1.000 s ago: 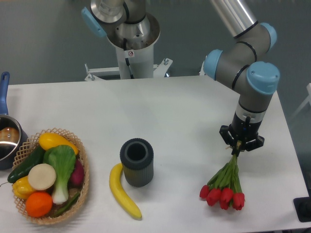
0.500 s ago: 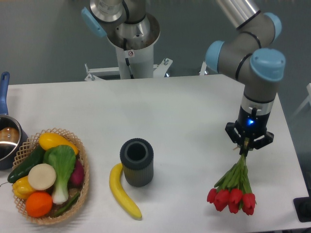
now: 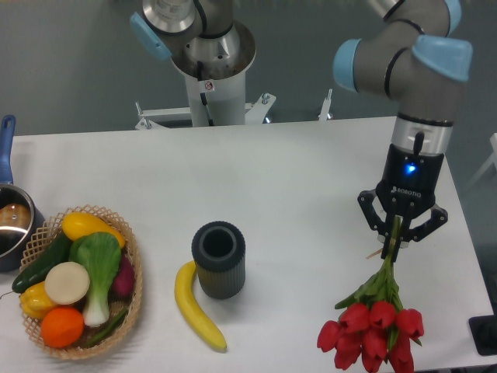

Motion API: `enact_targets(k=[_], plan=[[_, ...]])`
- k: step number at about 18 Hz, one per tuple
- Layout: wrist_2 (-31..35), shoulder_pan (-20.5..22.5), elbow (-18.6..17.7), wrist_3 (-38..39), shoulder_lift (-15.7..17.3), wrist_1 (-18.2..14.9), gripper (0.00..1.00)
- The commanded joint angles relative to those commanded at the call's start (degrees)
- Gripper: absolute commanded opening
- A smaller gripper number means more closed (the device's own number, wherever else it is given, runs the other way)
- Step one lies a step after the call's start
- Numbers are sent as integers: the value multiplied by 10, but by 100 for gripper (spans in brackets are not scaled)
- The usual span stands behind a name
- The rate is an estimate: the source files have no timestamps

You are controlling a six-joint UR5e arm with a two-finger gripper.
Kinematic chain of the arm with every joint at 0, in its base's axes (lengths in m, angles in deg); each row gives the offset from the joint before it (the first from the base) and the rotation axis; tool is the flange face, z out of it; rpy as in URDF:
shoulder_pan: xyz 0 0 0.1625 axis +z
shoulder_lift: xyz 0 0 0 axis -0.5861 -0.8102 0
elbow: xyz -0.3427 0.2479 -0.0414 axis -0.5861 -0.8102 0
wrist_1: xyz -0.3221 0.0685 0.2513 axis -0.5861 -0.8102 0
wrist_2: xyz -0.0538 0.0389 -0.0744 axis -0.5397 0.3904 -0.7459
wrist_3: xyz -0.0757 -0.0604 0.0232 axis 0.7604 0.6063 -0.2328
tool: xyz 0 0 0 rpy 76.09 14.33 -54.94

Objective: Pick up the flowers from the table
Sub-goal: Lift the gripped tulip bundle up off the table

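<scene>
1. A white surface [image 3: 279,179] with rounded corners filled most of the view, seen from above and in front, with a grey wall behind it.
2. The robot arm [image 3: 423,85], grey with pale blue joint caps, reached down from the upper right over the right side of the surface.
3. Its black pincer [image 3: 397,242] pointed downward, a small blue light glowing on the wrist above it.
4. The pincer's two fingers were closed around the green stems of the flowers [image 3: 374,330], gripping them near the top end.
5. The flowers hung blooms-down below the pincer: a bunch of red tulips with long green stems and leaves.
6. The red heads sat at the lower right, near the front edge of the surface; whether they touched it or hung just above it could not be told.
7. Near the middle of the front stood a dark grey ribbed cylinder [image 3: 219,259], upright and open at the top.
8. A yellow banana [image 3: 194,307] lay just beside the cylinder's left side, curving toward the front.
9. At the far left sat a woven basket [image 3: 133,291] holding mixed produce, among them a leafy green vegetable [image 3: 99,268], an orange [image 3: 62,327] and a yellow squash [image 3: 87,225].
10. A pot [image 3: 14,221] with a blue handle was partly visible at the left edge, touching the basket.
11. The arm's round base [image 3: 208,47] stood behind the surface at the upper centre.
</scene>
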Motion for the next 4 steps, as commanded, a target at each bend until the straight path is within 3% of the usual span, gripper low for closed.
enact_targets(k=[4], plan=[[-1, 3, -10, 10, 7, 0, 19]])
